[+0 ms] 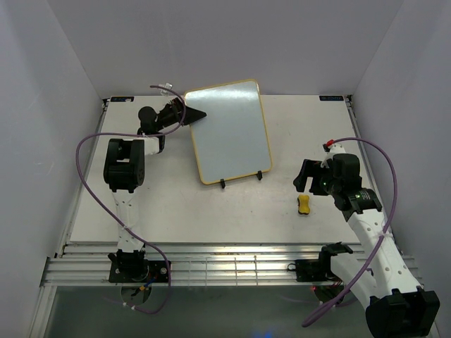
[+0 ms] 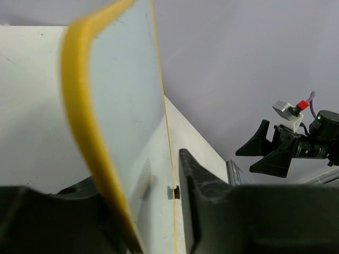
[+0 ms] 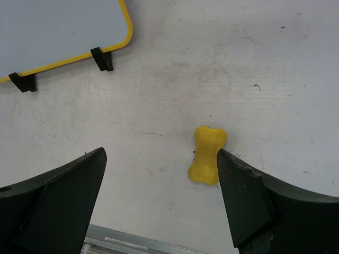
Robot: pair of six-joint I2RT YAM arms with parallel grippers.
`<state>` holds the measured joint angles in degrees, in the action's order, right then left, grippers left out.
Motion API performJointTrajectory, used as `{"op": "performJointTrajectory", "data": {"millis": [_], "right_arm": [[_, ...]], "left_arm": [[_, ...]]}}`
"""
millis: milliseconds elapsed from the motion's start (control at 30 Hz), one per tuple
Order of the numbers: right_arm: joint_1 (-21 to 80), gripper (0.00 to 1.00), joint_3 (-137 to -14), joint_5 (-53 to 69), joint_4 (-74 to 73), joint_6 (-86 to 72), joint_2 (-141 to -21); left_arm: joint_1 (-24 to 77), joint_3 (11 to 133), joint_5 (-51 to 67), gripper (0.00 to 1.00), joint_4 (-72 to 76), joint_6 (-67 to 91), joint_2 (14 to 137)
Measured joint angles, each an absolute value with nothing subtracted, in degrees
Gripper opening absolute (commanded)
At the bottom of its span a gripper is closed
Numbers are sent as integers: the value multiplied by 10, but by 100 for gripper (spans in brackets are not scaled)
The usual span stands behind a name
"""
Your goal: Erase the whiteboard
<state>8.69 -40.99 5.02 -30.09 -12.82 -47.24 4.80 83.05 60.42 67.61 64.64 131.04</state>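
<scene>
The whiteboard (image 1: 229,134) sits propped up on the table (image 1: 176,208), left gripper (image 1: 196,115) straddling its upper-left edge (can't tell if it's actually pinching), right gripper (image 1: 305,176) wide open and empty by the yellow eraser (image 1: 304,204).

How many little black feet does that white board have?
2, on the near edge of the whiteboard: one foot at left, the other at right. More may be hidden.

A small yellow bone-shaped eraser (image 1: 304,204) (image 3: 206,154) lay flat on the white table (image 1: 211,218) (image 3: 185,79), right of centre and toward the near side, its long axis running roughly front to back. The tabletop around it showed faint grey scuffs and specks. A slatted metal rail (image 1: 232,267) ran along the table's near edge, and plain pale walls (image 1: 42,70) closed in the left, back and right sides.
</scene>
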Motion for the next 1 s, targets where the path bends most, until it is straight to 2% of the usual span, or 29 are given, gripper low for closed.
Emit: {"op": "performJointTrajectory", "data": {"millis": [100,367,433,500,833,1000], "right_arm": [[87,90,-409,51,-300,-128,-468],[87,90,-409,52,-300,-128,-462],[87,90,-407,53,-300,-128,-458],[87,90,-406,56,-299,-128,-455],[87,90,-406,65,-299,-128,-449],[87,90,-406,66,-299,-128,-443]], "left_arm": [[49,820,604,61,682,642,1310],[53,777,602,70,715,637,1310],[54,772,601,80,720,632,1310],[54,769,596,98,719,621,1310],[40,712,558,98,624,534,1277],[5,646,545,98,647,562,1234]]}}
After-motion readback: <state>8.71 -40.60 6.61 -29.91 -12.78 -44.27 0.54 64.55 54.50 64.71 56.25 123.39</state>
